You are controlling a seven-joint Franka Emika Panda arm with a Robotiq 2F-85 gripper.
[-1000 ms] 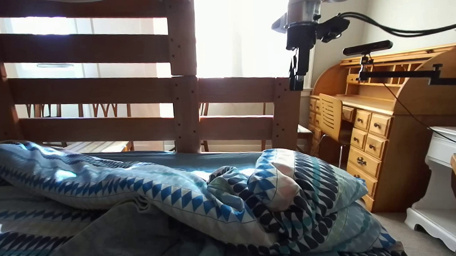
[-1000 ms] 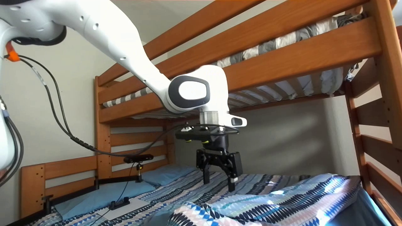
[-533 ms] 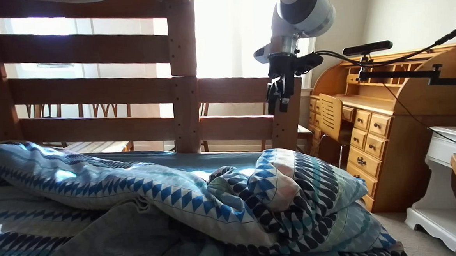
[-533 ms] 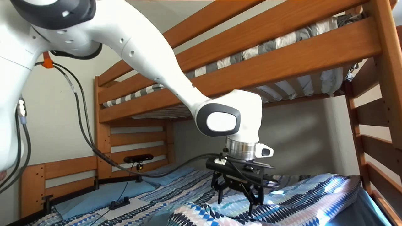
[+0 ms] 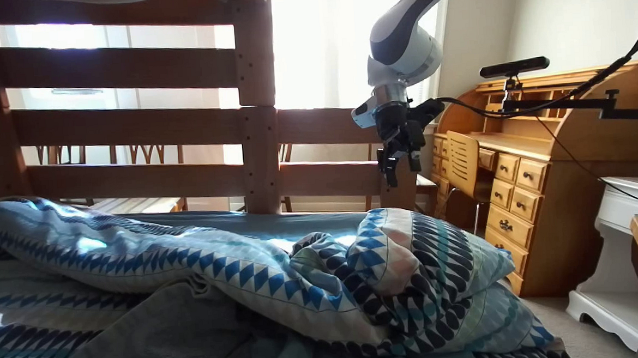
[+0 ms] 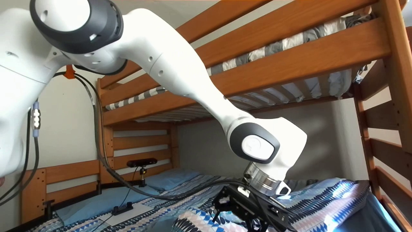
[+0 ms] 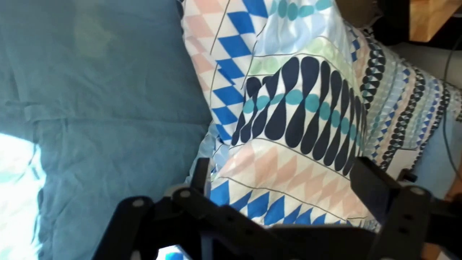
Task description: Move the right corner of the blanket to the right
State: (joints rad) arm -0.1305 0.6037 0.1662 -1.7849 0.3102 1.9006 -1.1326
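The blue, white and navy patterned blanket [image 5: 242, 270] lies rumpled along the bed; it also shows in an exterior view [image 6: 325, 203]. Its right corner [image 5: 437, 249] is a bunched, raised flap with blue diamonds and navy drops. This flap fills the middle of the wrist view [image 7: 288, 166] and is partly behind the gripper in an exterior view [image 6: 196, 220]. My gripper [image 5: 403, 175] is open and empty, tilted, above the flap with a visible gap. In the wrist view the flap lies between and beyond the fingers [image 7: 283, 164]. The fingertips are partly cut off in an exterior view [image 6: 235, 225].
A plain blue sheet [image 7: 108, 90] lies beside the flap. A grey cloth [image 5: 168, 329] lies in front of the blanket. Wooden bunk rails [image 6: 257, 83] run above and behind the arm. A camera on a stand [image 6: 141, 162] stands near the pillows. A desk [image 5: 544, 200] is beyond the bed.
The arm has moved lower over the bed. My gripper has come down toward the bunched flap and tilted. It stays open. The blanket has not moved.
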